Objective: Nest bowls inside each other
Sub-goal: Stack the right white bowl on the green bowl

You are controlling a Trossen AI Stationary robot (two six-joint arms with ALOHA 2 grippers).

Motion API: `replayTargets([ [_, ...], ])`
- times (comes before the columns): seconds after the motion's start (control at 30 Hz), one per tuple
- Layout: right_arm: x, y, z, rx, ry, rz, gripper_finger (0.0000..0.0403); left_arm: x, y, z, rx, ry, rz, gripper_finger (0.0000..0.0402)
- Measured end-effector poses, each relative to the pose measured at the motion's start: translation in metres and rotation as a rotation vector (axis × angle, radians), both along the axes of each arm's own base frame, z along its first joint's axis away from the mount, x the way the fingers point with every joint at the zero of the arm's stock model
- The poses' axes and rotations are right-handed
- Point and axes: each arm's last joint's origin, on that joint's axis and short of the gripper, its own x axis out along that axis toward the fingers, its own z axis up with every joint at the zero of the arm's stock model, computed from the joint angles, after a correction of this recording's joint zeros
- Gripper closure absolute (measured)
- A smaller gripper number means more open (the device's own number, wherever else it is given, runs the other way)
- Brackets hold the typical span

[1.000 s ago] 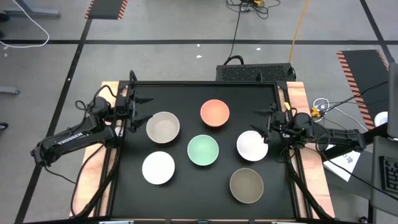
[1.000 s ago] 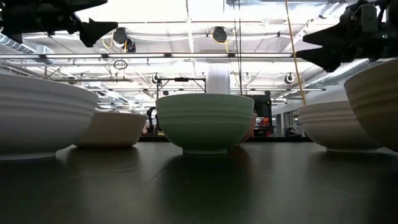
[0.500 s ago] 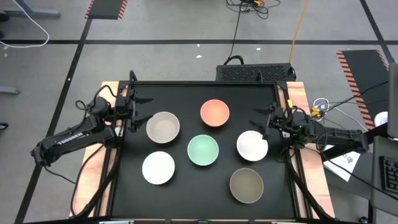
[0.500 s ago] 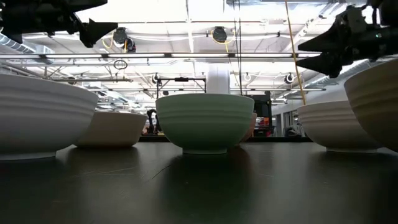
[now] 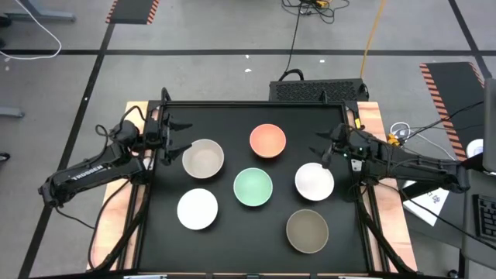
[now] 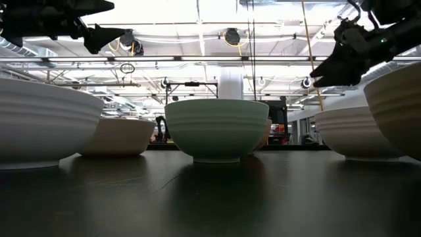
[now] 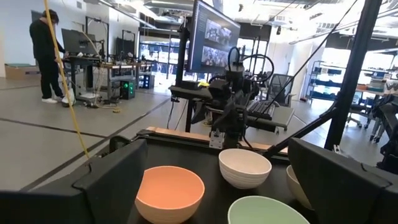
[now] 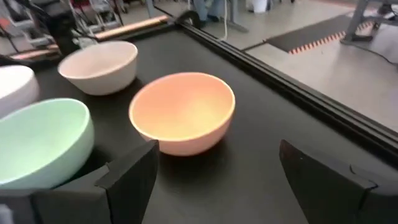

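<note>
A black table (image 5: pixel 256 116) is carrying six bowls, each standing upright and apart from the others (none nested). The green bowl (image 5: pixel 253 187) is sitting near the middle. A pink bowl (image 5: pixel 267 140) is lying beyond it toward the far edge, a beige bowl (image 5: pixel 203 158) to its far left, and a white bowl (image 5: pixel 197 208) to its near left. Another white bowl (image 5: pixel 314 181) is standing to its right, an olive bowl (image 5: pixel 307 230) to its near right.

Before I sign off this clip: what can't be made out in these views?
- Low view: coral-pink bowl almost wholly hidden behind the mint-green bowl.
- Low view: olive-tan bowl cut off by the right edge.
- Right wrist view: olive-tan bowl absent; one white bowl cut by the edge.
</note>
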Motion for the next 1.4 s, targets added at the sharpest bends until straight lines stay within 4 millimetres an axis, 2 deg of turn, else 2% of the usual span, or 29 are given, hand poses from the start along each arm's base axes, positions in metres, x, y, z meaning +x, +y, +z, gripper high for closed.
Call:
replayTargets([
  [0.1,-0.003,0.000,-0.002,0.031,0.045,0.025,0.0080,0.000,0.000,0.000,-0.009,0.001,-0.001,0.0009],
  [0.27,-0.003,0.002,0.009,0.075,0.022,0.082,0.0080,0.000,0.000,-0.001,-0.023,0.007,-0.002,0.0009],
  [0.6,-0.010,0.004,0.030,0.259,0.147,0.010,0.0080,0.000,0.000,-0.002,-0.008,0.019,0.001,0.0009],
  [0.8,-0.005,0.003,0.027,0.370,0.242,0.012,0.0080,0.000,0.000,-0.002,0.002,0.020,0.002,0.0009],
  [1.1,0.004,0.002,0.020,0.428,0.306,0.033,0.0080,0.000,0.000,-0.004,-0.006,0.033,0.002,0.0009],
  [1.4,0.003,0.005,0.012,0.561,0.383,0.042,0.0080,0.000,0.000,-0.005,-0.002,0.047,0.003,0.0009],
])
